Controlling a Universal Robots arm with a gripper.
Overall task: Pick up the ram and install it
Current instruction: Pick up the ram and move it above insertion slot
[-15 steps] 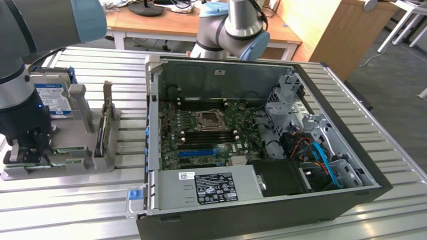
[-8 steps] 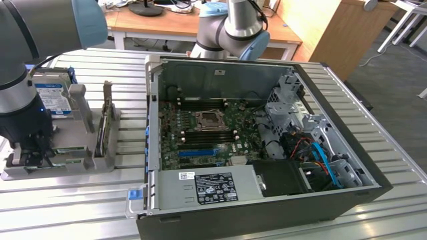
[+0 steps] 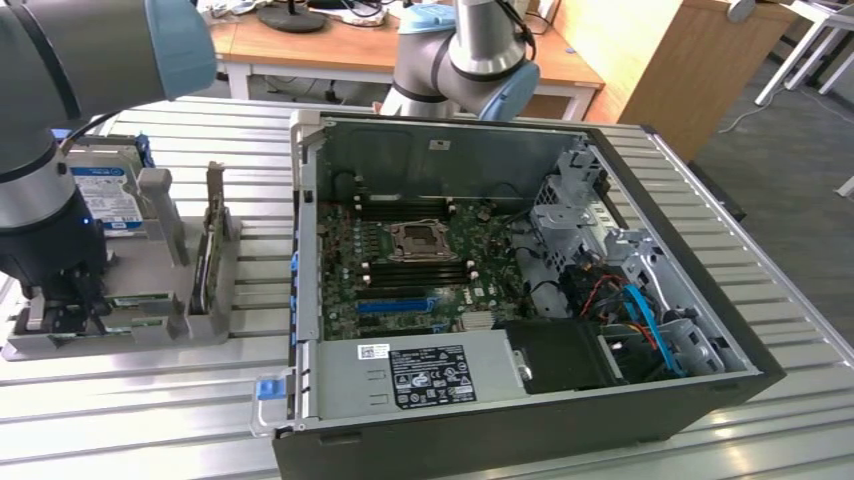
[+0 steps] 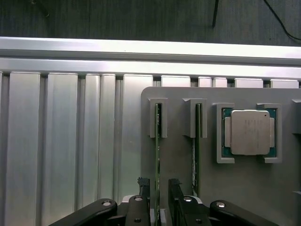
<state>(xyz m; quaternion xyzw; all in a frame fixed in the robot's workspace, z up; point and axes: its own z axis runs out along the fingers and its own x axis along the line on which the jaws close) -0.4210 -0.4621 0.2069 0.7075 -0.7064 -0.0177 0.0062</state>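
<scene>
You're at the pick: claw (image 4: 158,183) partly open astride the ram (image 4: 157,136), holding nothing; a clean squeeze likely needs centring.

Open computer case (image 3: 561,425) stands beside gray fixture (image 4: 176,155) holding a processor (image 4: 249,132).

Bright, even overhead light washed the ribbed silver aluminium table (image 3: 134,420) — white glare streaked its ridges. The open black computer case (image 3: 534,450) held a dim, shadowed interior; the near grey-and-blue robot arm joint (image 3: 94,45) looked soft.
</scene>
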